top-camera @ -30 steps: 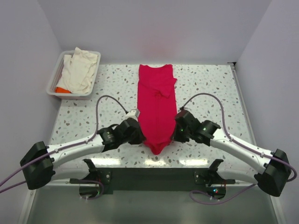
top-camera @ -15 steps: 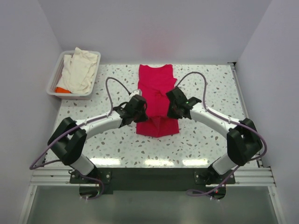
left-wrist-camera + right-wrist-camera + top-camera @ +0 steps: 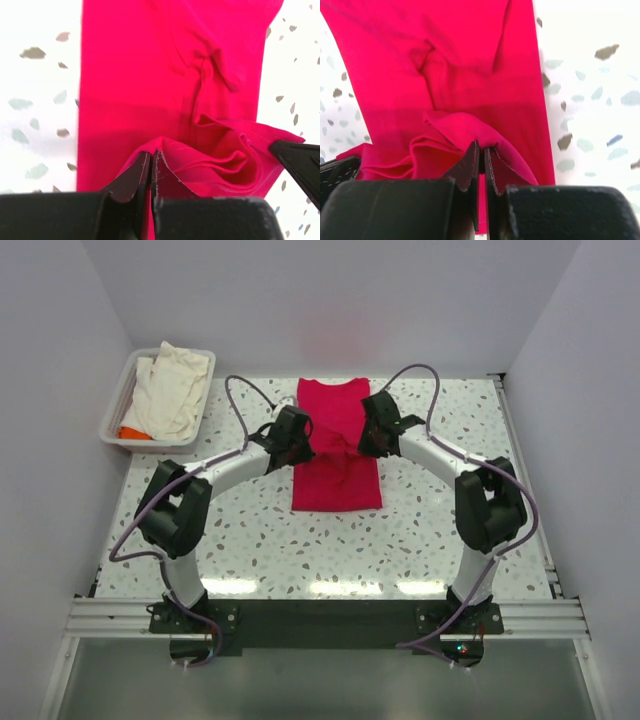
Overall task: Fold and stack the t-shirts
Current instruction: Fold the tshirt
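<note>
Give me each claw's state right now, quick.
Left claw: closed, pinching an edge of the red shirt.
Right claw: closed, pinching the same red shirt.

no readable text, no labels, no brand marks, no numbers, no signs

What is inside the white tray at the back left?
A crumpled cream-white t-shirt fills the tray, with orange fabric showing at its near left corner. The shirt covers the rest, so anything beneath cannot be seen.
</note>
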